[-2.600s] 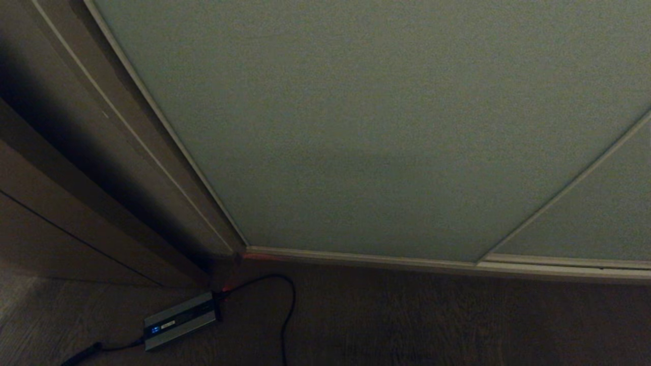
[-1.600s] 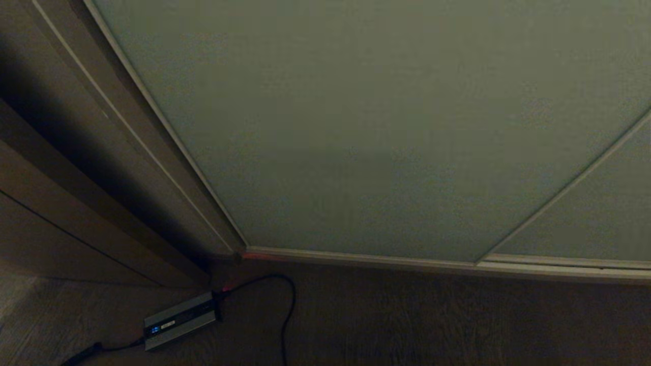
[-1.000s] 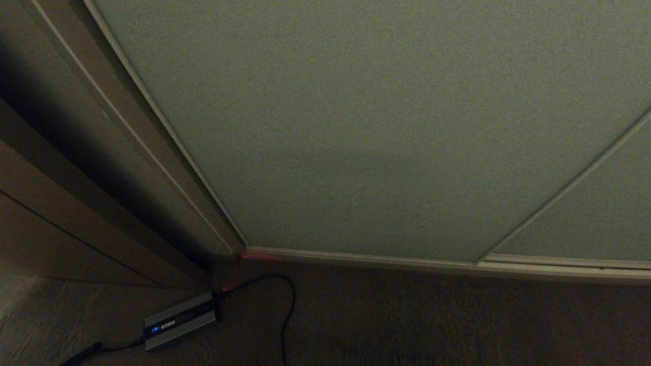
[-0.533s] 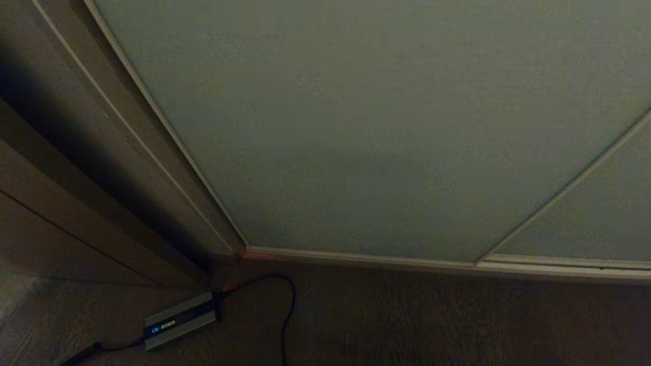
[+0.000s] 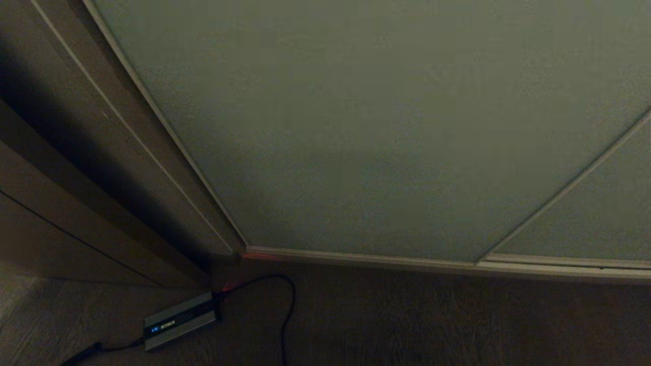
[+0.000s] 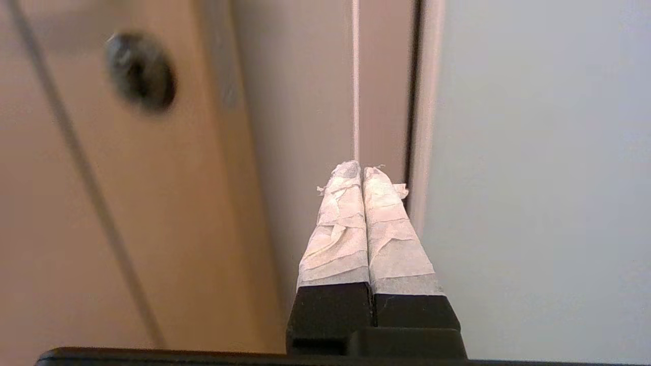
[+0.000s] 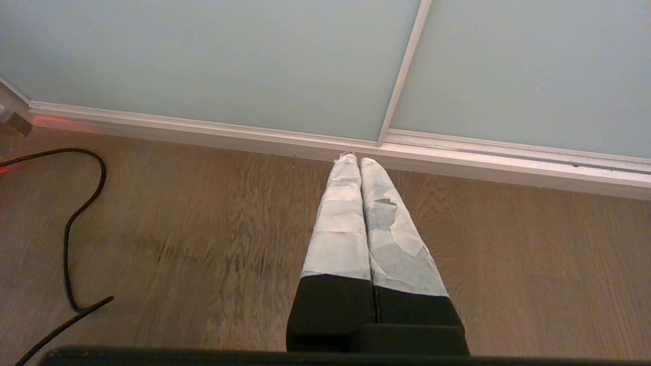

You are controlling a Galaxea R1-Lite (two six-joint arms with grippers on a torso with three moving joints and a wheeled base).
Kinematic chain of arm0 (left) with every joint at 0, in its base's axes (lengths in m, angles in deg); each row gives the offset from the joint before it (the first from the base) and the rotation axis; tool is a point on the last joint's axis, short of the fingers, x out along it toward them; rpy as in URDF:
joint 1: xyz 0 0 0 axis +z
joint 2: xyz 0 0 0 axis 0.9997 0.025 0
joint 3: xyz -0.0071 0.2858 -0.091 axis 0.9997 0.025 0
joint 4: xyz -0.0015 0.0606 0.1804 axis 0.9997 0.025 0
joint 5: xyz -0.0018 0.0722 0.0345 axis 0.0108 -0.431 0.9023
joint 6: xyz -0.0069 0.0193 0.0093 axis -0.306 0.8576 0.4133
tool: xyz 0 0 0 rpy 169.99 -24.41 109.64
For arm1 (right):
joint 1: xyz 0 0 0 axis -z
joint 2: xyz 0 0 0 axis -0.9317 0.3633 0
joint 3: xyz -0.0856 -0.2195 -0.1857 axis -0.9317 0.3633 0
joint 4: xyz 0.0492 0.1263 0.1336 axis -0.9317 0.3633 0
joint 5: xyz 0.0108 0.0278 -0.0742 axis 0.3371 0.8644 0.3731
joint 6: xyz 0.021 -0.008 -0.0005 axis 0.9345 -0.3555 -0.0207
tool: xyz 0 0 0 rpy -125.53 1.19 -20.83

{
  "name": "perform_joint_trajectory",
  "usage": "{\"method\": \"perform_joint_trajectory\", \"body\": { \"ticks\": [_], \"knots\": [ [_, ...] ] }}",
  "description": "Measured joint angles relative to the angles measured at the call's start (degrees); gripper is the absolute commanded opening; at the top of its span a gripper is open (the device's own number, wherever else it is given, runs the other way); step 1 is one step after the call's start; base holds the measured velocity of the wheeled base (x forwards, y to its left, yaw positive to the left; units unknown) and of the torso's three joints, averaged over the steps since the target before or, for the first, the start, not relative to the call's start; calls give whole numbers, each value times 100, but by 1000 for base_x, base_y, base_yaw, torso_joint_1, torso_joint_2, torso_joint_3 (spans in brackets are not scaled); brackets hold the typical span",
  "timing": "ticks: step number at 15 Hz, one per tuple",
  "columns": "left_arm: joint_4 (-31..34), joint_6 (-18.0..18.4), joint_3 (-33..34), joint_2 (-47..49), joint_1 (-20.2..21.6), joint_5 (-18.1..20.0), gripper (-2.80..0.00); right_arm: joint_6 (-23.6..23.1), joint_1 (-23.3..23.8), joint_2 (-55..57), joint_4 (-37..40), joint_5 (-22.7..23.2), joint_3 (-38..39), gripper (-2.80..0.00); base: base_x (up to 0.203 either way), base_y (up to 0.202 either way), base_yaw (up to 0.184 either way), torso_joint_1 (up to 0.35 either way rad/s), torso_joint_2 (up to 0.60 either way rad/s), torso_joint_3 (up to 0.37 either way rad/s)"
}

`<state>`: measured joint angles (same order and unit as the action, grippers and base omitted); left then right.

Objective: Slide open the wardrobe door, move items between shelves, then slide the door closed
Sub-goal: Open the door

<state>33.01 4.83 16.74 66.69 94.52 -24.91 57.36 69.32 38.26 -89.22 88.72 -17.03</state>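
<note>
A: Where is the sliding wardrobe door (image 5: 366,127)?

B: Closed, filling the head view. The left hand (image 6: 361,170), fingers pressed together and empty, points at its framed edge. The right hand (image 7: 354,160), also closed, hangs over the floor (image 7: 203,229).

A: Risk?

B: Closed fingers could slip off that thin frame.

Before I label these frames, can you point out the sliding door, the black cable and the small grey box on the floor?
Door (image 5: 381,127), head view, middle of the grey-green panel.
Cable (image 5: 290,305), head view, on its loop beside the box.
Box (image 5: 180,321), head view, on its top face.
</note>
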Motion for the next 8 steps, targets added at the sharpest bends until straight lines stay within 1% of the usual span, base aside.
{"method": "perform_joint_trajectory", "body": {
  "ticks": [2,5,8],
  "knots": [
    [-446,-24,-311,681,35,-24,-280,-2,0,0,0,0,0,-280,0,0,0,0,0,0],
    [-898,-55,-663,1524,-12,-4,-280,0,0,0,-2,0,0,-280,0,0,0,0,0,0],
    [-944,-180,-1076,2129,-122,216,-280,0,0,0,0,-1,0,-280,0,0,0,0,0,0]
  ]
}}
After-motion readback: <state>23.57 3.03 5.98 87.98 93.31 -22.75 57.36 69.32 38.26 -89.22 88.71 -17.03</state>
